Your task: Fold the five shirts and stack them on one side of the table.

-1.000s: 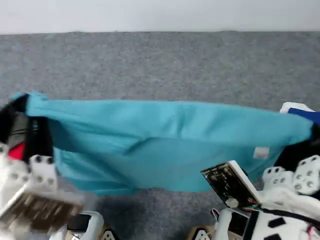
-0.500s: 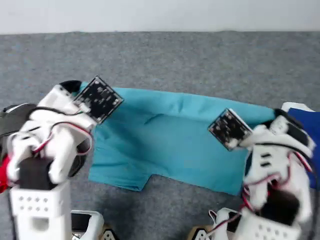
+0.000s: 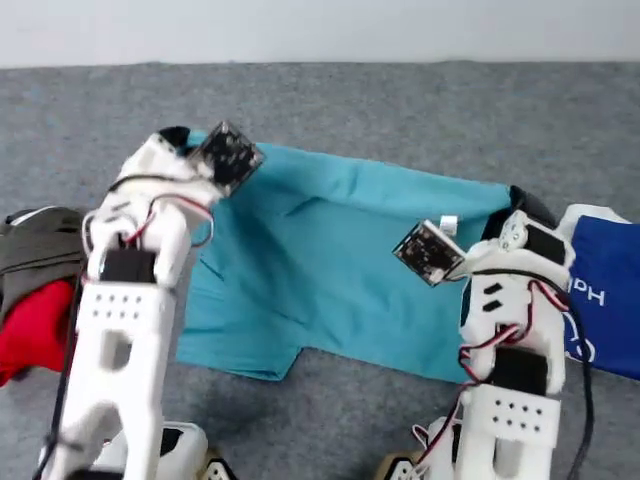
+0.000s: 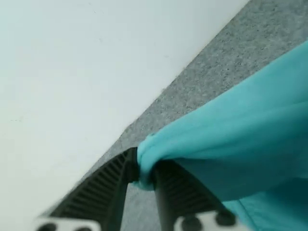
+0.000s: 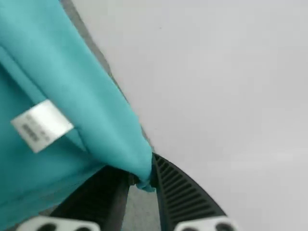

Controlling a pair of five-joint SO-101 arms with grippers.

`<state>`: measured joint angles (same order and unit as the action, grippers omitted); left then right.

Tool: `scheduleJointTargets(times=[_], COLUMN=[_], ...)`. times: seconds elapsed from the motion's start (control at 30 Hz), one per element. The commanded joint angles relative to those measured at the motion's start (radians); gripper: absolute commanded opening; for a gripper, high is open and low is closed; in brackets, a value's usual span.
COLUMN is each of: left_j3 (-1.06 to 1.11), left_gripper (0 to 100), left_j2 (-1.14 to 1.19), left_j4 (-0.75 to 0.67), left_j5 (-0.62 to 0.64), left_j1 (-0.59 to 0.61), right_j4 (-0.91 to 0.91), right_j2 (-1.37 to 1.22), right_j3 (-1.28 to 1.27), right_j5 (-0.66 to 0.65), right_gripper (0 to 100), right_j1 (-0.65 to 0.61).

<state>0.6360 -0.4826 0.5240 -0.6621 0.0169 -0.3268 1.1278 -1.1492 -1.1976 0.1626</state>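
Grey felt-like counter (image 3: 400,110), white wall along its far edge.

Teal shirt (image 3: 330,270): spread across the middle of the counter, long axis running left to right, nearer the near edge than the far one. Its near hem lies on the felt. A short flap juts toward the near edge on the left side. The cloth is creased, with one fold line slanting across the far-left part.

Left arm (image 3: 130,280): stands at the near-left, reaching out over the shirt's left end. In the left wrist view the left jaws are pressed together on a bunched fold of the teal cloth, which hangs away from them in a taut drape.

Right arm (image 3: 510,320): stands at the near-right, beside the shirt's right end. The right jaws pinch the shirt's far-right corner, and the right wrist view shows the cloth gathered to a point between them. A small white tag (image 5: 42,125) is sewn on the fabric close to that grip.

Blue shirt (image 3: 605,290): at the right edge of the counter, with white print on it, lying flat just beside the right arm. A sliver of white cloth shows at its far side.

At the left edge there is a heap, with a dark grey garment (image 3: 40,245) on the far side and a red garment (image 3: 35,335) on the near side, touching each other, just beside the left arm.
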Motion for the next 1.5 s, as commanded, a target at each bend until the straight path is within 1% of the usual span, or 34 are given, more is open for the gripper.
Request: scheduleJointTargets(times=[0.0, 0.13, 0.23, 0.47, 0.67, 0.9, 1.0, 1.13, 1.23, 1.47], left_j3=[-0.156, -0.280, -0.369, -0.674, -0.877, -1.046, -1.109, -1.161, -1.167, -1.069], left_gripper=[1, 1, 1, 1, 1, 1, 1, 1, 1, 1], left_j2=[0.138, 0.298, 0.413, 0.631, 0.738, 0.786, 0.790, 0.790, 0.783, 0.704], left_j4=[-0.037, -0.035, -0.011, 0.218, 0.453, 0.770, 0.902, 1.089, 1.232, 1.234], left_j5=[-0.009, -0.009, -0.009, -0.005, -0.008, -0.009, -0.011, -0.089, -0.115, -0.104], left_j1=[0.002, -0.018, -0.051, -0.087, -0.094, -0.097, -0.098, -0.107, -0.138, -0.153], right_j4=[0.068, 0.097, 0.102, 0.096, 0.077, -0.148, -0.314, -0.526, -0.679, -0.992], right_j2=[-0.107, -0.298, -0.449, -0.736, -0.825, -0.822, -0.788, -0.748, -0.740, -0.734], right_j3=[0.054, 0.161, 0.281, 0.539, 0.594, 0.598, 0.618, 0.674, 0.726, 0.810], right_j5=[-0.011, -0.002, 0.058, 0.132, 0.140, 0.140, 0.141, 0.170, 0.198, 0.239], right_gripper=[1.0, 1.0, 1.0, 0.9, 0.9, 0.9, 0.9, 0.9, 0.9, 0.9], right_j1=[-0.004, -0.007, -0.002, -0.001, -0.001, -0.001, -0.005, -0.008, -0.008, -0.039])
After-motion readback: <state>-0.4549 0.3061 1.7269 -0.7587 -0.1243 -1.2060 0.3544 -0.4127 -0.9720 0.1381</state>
